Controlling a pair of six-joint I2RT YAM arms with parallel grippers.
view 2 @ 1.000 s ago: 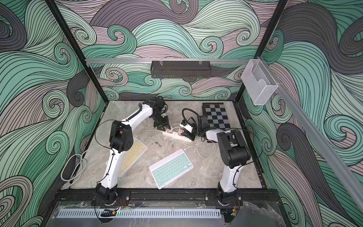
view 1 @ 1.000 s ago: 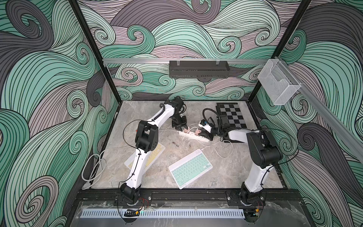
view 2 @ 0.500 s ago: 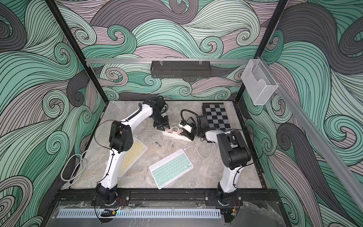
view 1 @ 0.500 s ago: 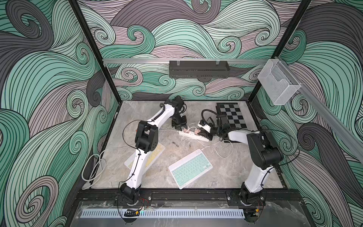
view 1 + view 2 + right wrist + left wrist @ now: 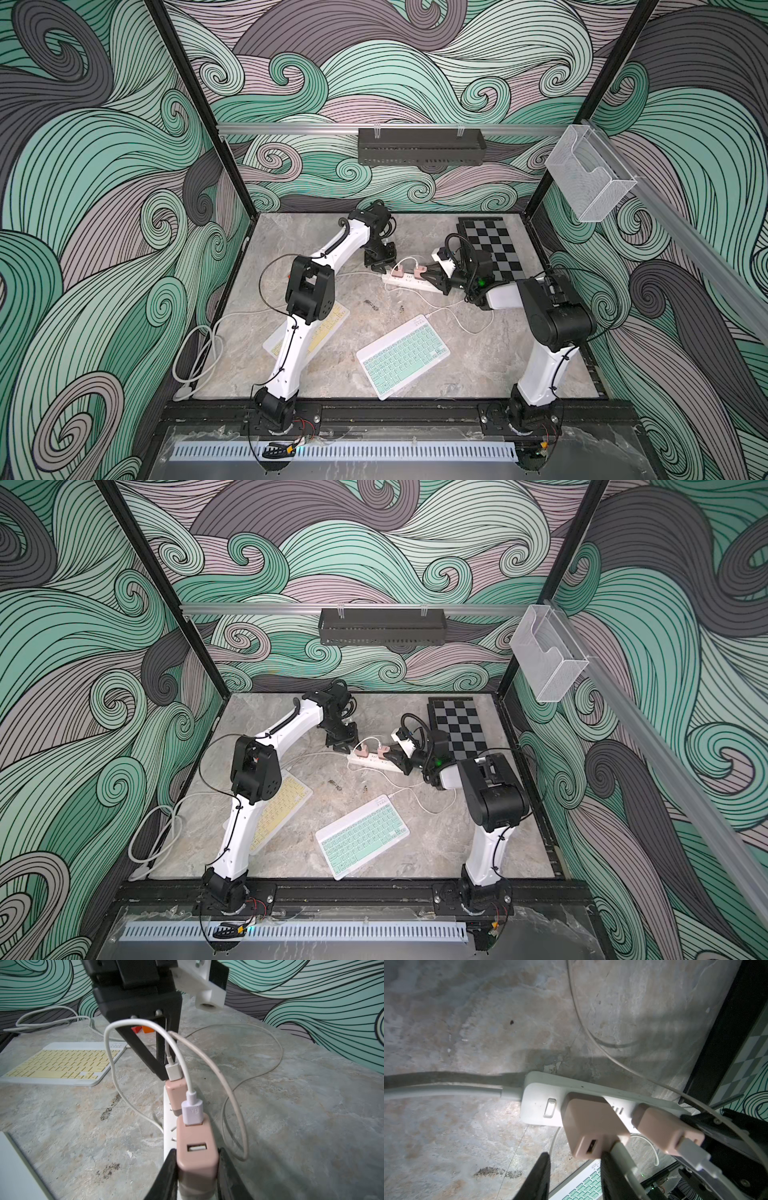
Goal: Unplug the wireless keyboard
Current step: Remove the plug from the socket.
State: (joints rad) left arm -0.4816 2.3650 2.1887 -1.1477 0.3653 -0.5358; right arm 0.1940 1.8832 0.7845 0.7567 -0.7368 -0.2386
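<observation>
Power strip shifted slightly: right gripper (image 5: 197, 1159) pinches a pink adapter (image 5: 194, 1134); left gripper (image 5: 575, 1155) half-open, apparently empty. We fear the unpinned power strip (image 5: 542, 1097) lifting with it.

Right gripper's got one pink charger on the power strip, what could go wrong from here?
The right gripper is clamped on one pink charger, but nothing pins the power strip; the left gripper hangs open near it, so a pull may drag or lift the strip. The white cable arches right by the left gripper and could snag.
</observation>
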